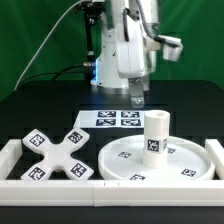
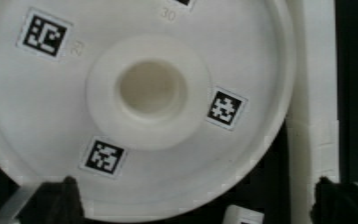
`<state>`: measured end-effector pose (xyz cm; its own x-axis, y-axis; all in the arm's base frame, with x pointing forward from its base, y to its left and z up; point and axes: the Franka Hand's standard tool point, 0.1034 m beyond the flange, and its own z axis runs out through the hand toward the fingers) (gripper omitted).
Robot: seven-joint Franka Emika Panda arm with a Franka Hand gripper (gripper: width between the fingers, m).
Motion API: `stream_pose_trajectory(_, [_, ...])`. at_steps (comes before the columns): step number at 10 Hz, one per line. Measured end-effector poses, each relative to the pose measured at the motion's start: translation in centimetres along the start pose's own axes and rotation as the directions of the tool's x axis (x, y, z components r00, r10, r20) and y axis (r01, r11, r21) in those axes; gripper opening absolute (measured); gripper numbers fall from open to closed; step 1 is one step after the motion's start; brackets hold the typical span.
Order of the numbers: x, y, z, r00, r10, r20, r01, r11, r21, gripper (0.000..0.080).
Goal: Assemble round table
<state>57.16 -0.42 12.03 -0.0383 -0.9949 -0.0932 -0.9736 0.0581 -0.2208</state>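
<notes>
You have a black table (image 1: 30,110) set before a green backdrop (image 1: 20,30). In the exterior view, the round disc (image 1: 185,160) lies flat toward that view's right, and the short leg (image 1: 155,135) stands upright on its middle. The cross base (image 1: 55,155) lies flat close beside them on that view's left. A white rail (image 1: 100,190) borders the front. Your arm (image 1: 125,50) hangs behind the disc with its fingers (image 1: 137,97) pointing down near the marker board (image 1: 105,119), touching nothing. In the wrist view you look straight down on the round disc (image 2: 51,110), with the leg (image 2: 149,85) seen end-on at its centre and square tags (image 2: 226,108) around it. The two dark fingers (image 2: 51,198) stand wide apart and hold nothing.
</notes>
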Motion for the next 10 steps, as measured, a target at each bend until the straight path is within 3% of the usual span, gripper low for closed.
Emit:
stream_pose_trajectory(1, [0.3, -0.5, -0.2, 0.995, -0.099, -0.004, 0.099, 0.995, 0.007, 0.0649])
stream_pose_trajectory(2, [-0.4, -0.4, 0.0, 0.977, -0.214, -0.01, 0.214, 0.977, -0.002, 0.0649])
stream_pose_trajectory(5, [-0.3, -0.4, 0.1, 0.909, -0.417, -0.01, 0.417, 0.909, -0.006, 0.0649])
stream_pose_trajectory(6, [0.3, -0.5, 0.0, 0.836, -0.549, -0.01, 0.549, 0.836, -0.007, 0.0649])
stream_pose_trajectory(8, [3.7, -1.5, -0.5, 0.614, -0.789, -0.006, 0.789, 0.614, -0.011, 0.0649])
stream_pose_trajectory(10, [5.3, -2.3, -0.4, 0.387, -0.922, -0.004, 0.922, 0.387, -0.027, 0.0649])
